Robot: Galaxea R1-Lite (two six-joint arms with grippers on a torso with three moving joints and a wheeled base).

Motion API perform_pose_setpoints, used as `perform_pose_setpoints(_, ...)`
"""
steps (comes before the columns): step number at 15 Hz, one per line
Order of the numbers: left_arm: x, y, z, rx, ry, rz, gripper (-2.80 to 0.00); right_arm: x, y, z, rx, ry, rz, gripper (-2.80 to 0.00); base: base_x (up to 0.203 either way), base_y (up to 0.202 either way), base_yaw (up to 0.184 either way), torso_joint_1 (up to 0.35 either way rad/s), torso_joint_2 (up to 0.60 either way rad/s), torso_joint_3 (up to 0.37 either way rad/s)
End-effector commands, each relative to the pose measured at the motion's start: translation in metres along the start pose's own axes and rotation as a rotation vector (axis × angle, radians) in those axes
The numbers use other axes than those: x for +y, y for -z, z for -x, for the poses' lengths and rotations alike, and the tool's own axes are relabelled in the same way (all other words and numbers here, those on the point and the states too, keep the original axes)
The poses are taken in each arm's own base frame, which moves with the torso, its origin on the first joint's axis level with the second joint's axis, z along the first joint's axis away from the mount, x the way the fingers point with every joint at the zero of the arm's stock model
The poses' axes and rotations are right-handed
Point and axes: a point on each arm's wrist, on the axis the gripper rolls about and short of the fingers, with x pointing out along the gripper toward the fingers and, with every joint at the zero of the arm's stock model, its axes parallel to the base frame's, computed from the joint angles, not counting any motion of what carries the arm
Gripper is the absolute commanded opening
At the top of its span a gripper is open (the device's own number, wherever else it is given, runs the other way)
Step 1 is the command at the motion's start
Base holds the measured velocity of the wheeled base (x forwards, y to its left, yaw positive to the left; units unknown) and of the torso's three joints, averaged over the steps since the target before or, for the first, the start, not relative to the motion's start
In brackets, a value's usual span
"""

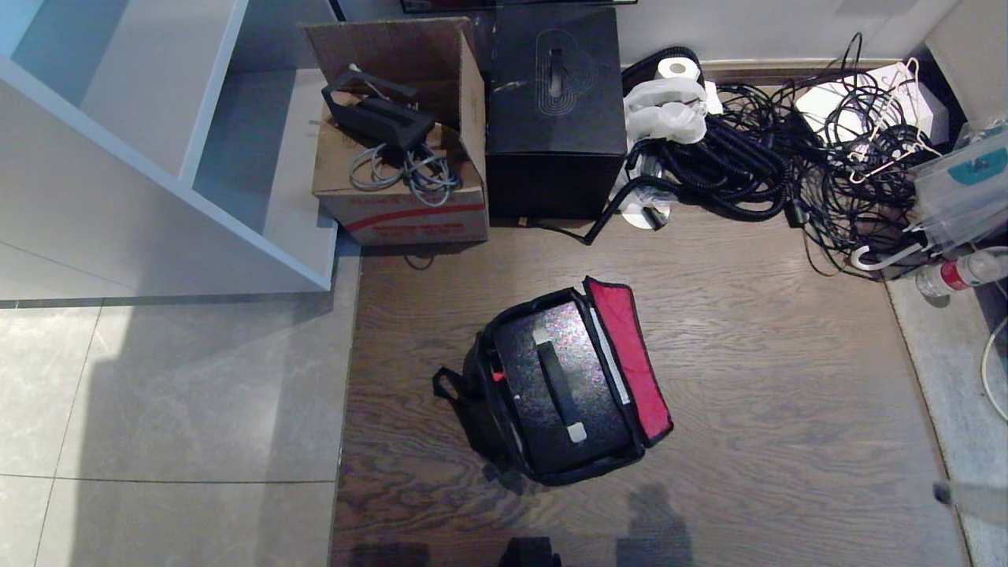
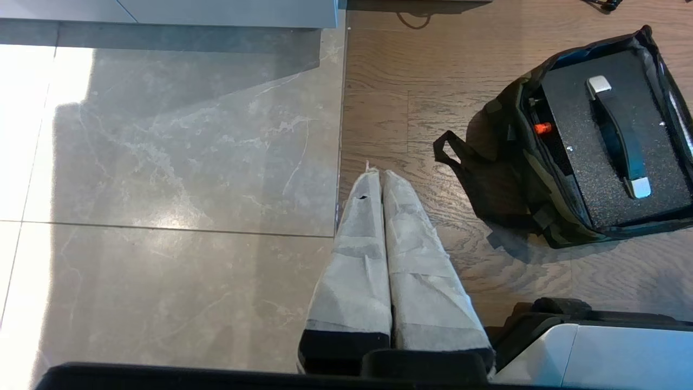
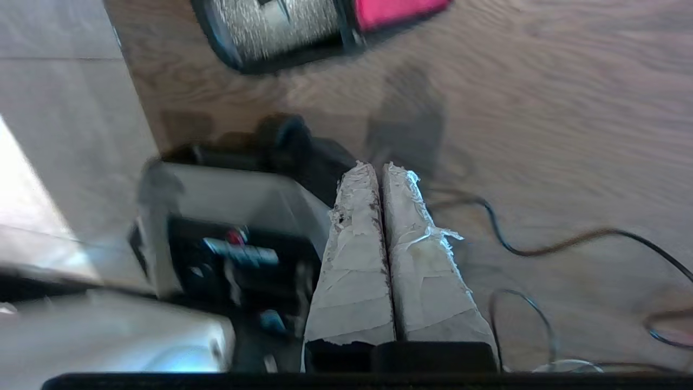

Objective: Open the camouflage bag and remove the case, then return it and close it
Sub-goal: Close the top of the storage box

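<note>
The bag (image 1: 504, 409) sits at the centre of the head view on the wood floor (image 1: 787, 378), its lid (image 1: 630, 358) thrown open to the right with the red lining up, and the case (image 1: 551, 394) stands inside it, filling it almost wall to wall. The case looks rigid and probably fairly heavy, with a gritty speckled top that offers no purchase; the sensible hold is the black handle (image 1: 557, 384) running along the top between its two silver ends, taken at mid-span so the load hangs level. The bag is soft and light by the look of it, so it may drag up with the case, and its black strap (image 1: 449, 386) at the left could snag. The left gripper (image 2: 381, 176) has its taped fingers pressed together on nothing, low in its wrist view over the seam between tile and wood, left of the bag. The right gripper (image 3: 379, 170) is likewise closed and empty, above bare wood near the robot's base, with the bag at the top of that view. There is open floor right of and below the bag; the cardboard box (image 1: 394, 197), black box (image 1: 555, 118) and cable tangle (image 1: 787, 165) crowd the upper edge, well apart from it.
</note>
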Motion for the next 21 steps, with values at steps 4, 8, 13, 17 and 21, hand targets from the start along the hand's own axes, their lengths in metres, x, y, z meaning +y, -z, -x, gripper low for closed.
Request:
perform_pose_setpoints(4,0.000,0.000,0.000,0.000,0.000,0.000,-2.80,-0.023,-0.082,-0.148,0.070,-0.069,-0.025,-2.80,0.000,0.000,0.000,0.000,0.00,0.000)
perform_pose_setpoints(8,0.000,0.000,0.000,0.000,0.000,0.000,-2.80,-0.016,-0.097,-0.218,0.064,-0.155,0.031,0.00,0.000,0.000,0.000,0.000,0.00,0.000)
perform_pose_setpoints(13,0.000,0.000,0.000,0.000,0.000,0.000,-2.80,0.010,-0.085,-0.271,0.058,-0.234,0.215,0.00,0.000,0.000,0.000,0.000,0.00,0.000)
perform_pose_setpoints(17,0.000,0.000,0.000,0.000,0.000,0.000,-2.80,0.011,-0.068,-0.292,0.098,-0.240,0.282,0.00,0.000,0.000,0.000,0.000,0.00,0.000)
perform_pose_setpoints(21,0.000,0.000,0.000,0.000,0.000,0.000,-2.80,0.019,-0.056,-0.320,0.112,0.005,0.338,0.00,0.000,0.000,0.000,0.000,0.00,0.000)
